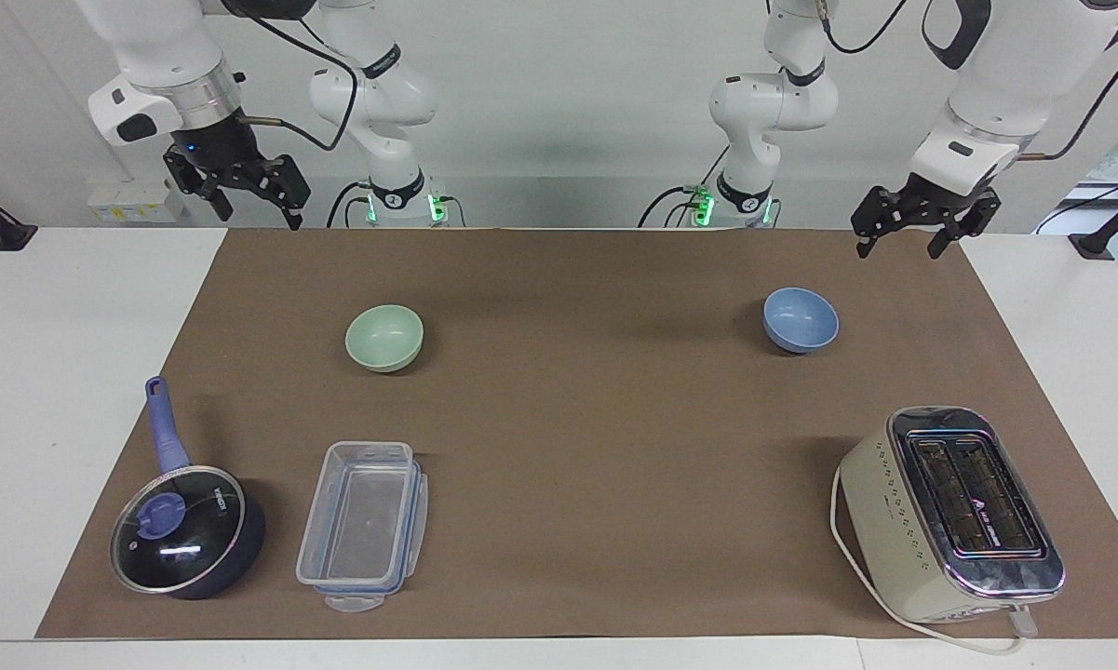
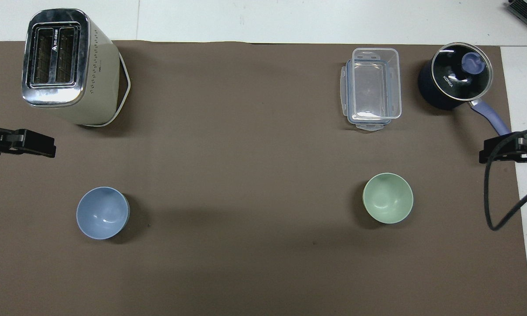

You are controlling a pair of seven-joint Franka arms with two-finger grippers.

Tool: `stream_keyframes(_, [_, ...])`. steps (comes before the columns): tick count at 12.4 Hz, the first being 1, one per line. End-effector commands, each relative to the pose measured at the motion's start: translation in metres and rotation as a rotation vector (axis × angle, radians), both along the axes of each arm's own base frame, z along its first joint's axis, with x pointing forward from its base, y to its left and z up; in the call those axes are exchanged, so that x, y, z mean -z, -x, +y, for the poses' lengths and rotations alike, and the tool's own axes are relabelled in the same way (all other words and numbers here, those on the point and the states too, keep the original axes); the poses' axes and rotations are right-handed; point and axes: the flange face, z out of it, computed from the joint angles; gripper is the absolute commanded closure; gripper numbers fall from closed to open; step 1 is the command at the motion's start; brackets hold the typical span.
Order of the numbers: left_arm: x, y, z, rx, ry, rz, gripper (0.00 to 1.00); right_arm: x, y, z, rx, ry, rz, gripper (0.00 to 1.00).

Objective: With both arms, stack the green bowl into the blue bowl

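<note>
We see a white worktop covered across most of its width by a brown mat. On the mat stand five things, all well apart from each other except two. The green bowl sits upright toward the right arm's end, and the blue bowl sits upright toward the left arm's end. Farther from the robots than the green bowl lies a clear plastic container, open side up, and just beside it a dark blue saucepan with a glass lid. Farther from the robots than the blue bowl a cream toaster stands, its cord trailing on the mat.
</note>
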Motion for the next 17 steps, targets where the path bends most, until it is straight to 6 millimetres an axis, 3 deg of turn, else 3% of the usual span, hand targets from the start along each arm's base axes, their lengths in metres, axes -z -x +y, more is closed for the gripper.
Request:
stream_keyframes(1, [-0.0060,0.0022,0.0016,-0.012,0.005,0.009,0.00,0.0000,-0.0045,-0.0045,-0.011,0.000,-0.013,0.00])
stream_keyframes(17, [-0.0068,0.0027,0.0016,-0.012,0.006,0.007,0.00,-0.0028,0.0005,-0.0027,-0.015,0.002,-0.008,0.00])
